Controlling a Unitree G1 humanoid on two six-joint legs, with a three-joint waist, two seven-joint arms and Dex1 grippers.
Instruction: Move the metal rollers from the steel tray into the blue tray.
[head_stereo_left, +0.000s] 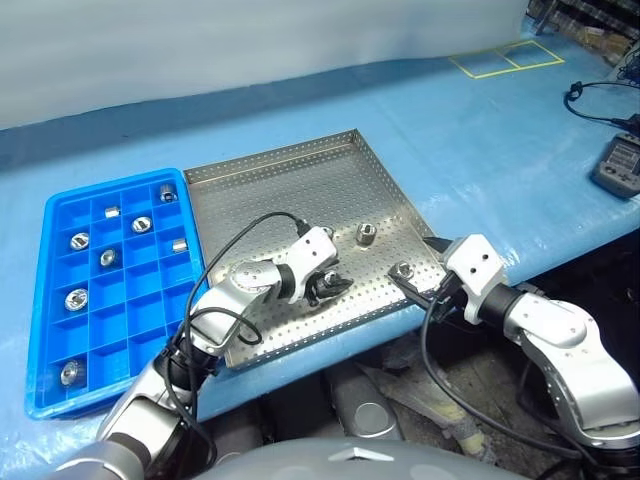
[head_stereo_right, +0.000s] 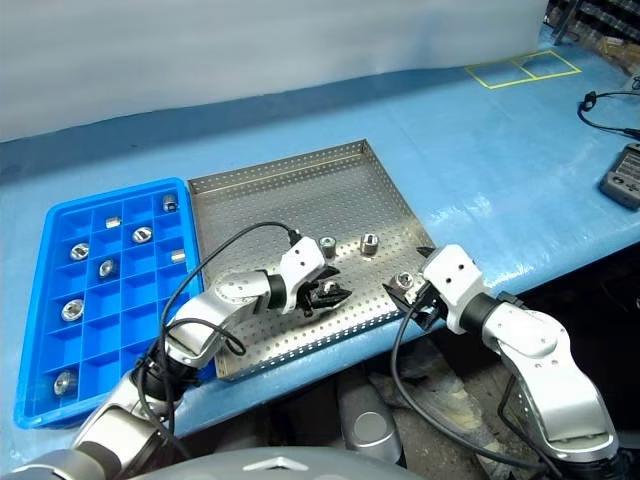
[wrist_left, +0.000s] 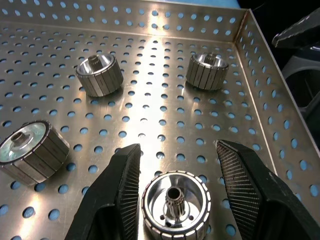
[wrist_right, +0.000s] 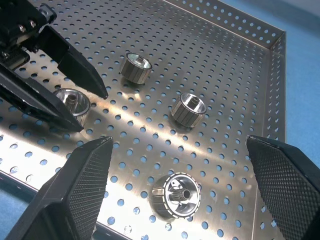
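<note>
The steel tray (head_stereo_left: 290, 185) holds several metal rollers. My left gripper (head_stereo_left: 330, 286) is low over the tray's near middle, open, its fingers (wrist_left: 120, 195) standing either side of one upright roller (wrist_left: 175, 205) with small gaps. Two more rollers (head_stereo_left: 366, 235) (head_stereo_right: 327, 243) lie just beyond it. My right gripper (head_stereo_left: 415, 265) hangs wide open at the tray's near right corner, with a roller (wrist_right: 180, 195) on the floor between and ahead of its fingers (wrist_right: 80, 190). The blue tray (head_stereo_left: 50, 300) on the left has several rollers (head_stereo_left: 141, 224) in separate compartments.
The trays sit side by side on a blue-covered table, close to its front edge (head_stereo_left: 470, 300). A black device (head_stereo_left: 620, 165) and a cable (head_stereo_left: 590, 95) lie at the far right. Yellow tape marks (head_stereo_left: 505, 58) are at the back right.
</note>
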